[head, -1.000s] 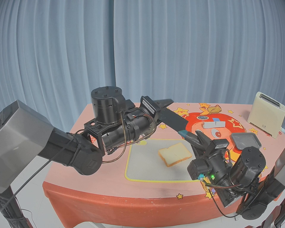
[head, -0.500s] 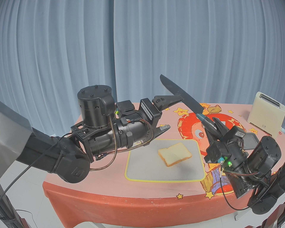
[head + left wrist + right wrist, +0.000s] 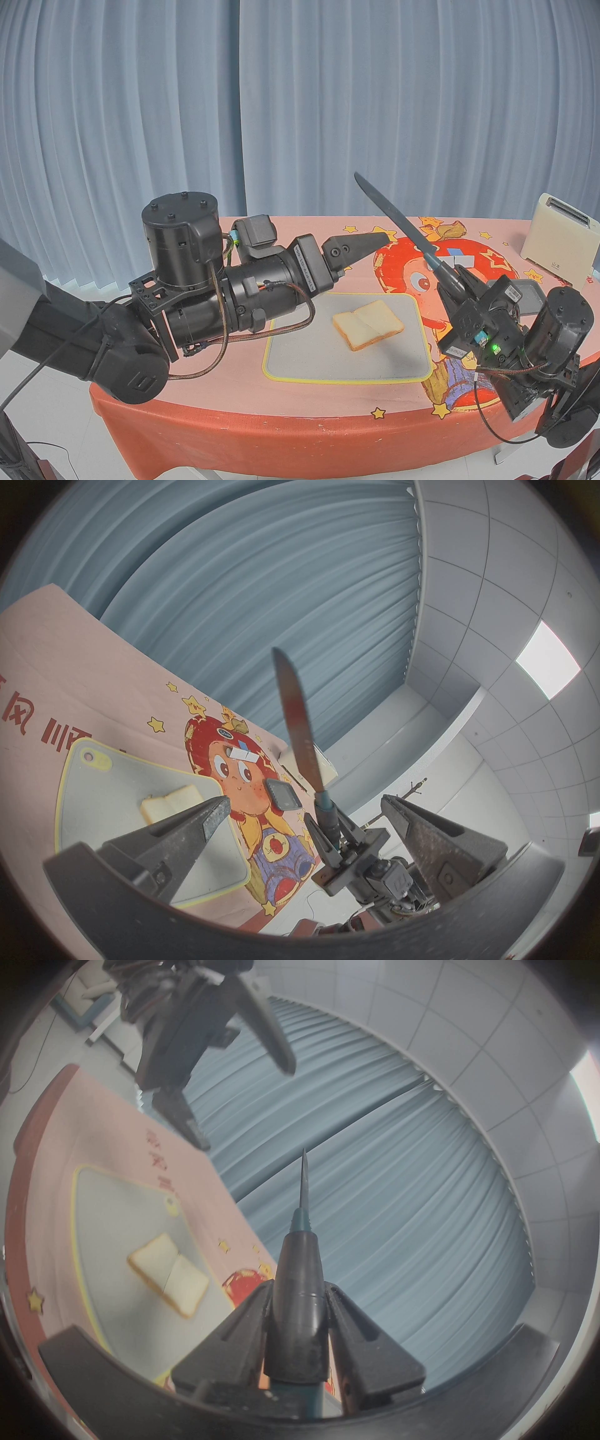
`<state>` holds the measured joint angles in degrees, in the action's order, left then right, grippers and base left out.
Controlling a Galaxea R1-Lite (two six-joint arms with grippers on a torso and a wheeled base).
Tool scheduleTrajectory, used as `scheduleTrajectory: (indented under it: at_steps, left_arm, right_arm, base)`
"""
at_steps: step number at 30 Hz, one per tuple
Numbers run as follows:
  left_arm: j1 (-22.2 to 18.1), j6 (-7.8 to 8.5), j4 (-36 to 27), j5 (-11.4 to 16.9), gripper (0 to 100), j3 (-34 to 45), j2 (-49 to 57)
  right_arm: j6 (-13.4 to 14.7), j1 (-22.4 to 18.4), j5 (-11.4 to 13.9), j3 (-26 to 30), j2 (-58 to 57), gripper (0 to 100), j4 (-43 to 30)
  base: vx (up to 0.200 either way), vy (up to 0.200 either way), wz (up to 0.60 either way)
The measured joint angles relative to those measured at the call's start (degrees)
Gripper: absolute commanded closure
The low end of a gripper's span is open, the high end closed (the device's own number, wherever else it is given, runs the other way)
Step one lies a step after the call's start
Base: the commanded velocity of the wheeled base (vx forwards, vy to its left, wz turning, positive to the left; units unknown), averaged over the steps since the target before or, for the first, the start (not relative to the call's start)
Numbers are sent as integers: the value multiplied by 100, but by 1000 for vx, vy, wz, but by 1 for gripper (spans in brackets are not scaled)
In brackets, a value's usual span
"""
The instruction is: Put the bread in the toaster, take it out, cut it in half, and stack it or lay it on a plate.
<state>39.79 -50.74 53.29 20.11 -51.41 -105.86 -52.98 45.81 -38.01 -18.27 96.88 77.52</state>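
Left tool: my left gripper hangs above the left part of the table, jaws spread wide, nothing between them.
Right tool: my right gripper is clamped on the black handle of the knife; the blade tilts up and away, clear of the mat.
Bread: the bread lies flat on the grey mat, toward its far right part. A seam crosses the middle, so I judge it already cut, the halves touching.
Plate: the grey plate sits right of the mat, apart from the bread.
Toaster: the toaster stands at the far right, well apart.
Handling: I judge the slice light, soft, easily crushed and crumbly along the cut.
Hold: one half at a time, by the firmer crust edge, with a light pinch.
Risk: a hard squeeze would dent the crumb.
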Motion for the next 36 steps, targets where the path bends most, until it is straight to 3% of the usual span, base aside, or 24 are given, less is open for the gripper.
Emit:
scheduleTrajectory:
  at_steps: [4,8,11,14,16,20,22,25,32,36]
  left_arm:
    - [52,87,2,-9,0,111,85]
    - [73,139,11,-9,0,177,165]
    - [83,183,57,-6,0,243,239]
    - [83,358,116,-2,0,373,350]
    - [83,631,154,-2,0,508,429]
    - [89,1548,193,-4,0,814,540]
    - [94,1814,208,-11,0,940,567]
    - [94,2053,227,-13,0,1106,597]
    - [76,2154,238,-24,0,1243,664]
    - [72,2170,238,-33,0,1269,713]
  right_arm:
    - [100,-69,2,-283,-433,100,-1438]
    - [445,-113,9,-785,-831,100,-2856]
    - [968,-127,24,-1253,-1069,100,-3978]
    - [1680,-130,55,-1751,-1242,100,-5021]
    - [2260,-141,110,-2099,-1339,100,-5661]
    - [3205,-202,350,-2693,-1477,100,-6841]
    - [3591,-262,495,-2888,-1526,100,-7259]
    - [4007,-369,911,-3148,-1603,100,-7597]
    - [4675,-878,2225,-3541,-1687,100,-7714]
    - [5044,-1145,3380,-3613,-1731,100,-7831]
  base:
    - [0,0,0]
    - [0,0,0]
    - [0,0,0]
    - [0,0,0]
    - [0,0,0]
    - [0,0,0]
    - [0,0,0]
    - [0,0,0]
    - [0,0,0]
    - [0,0,0]
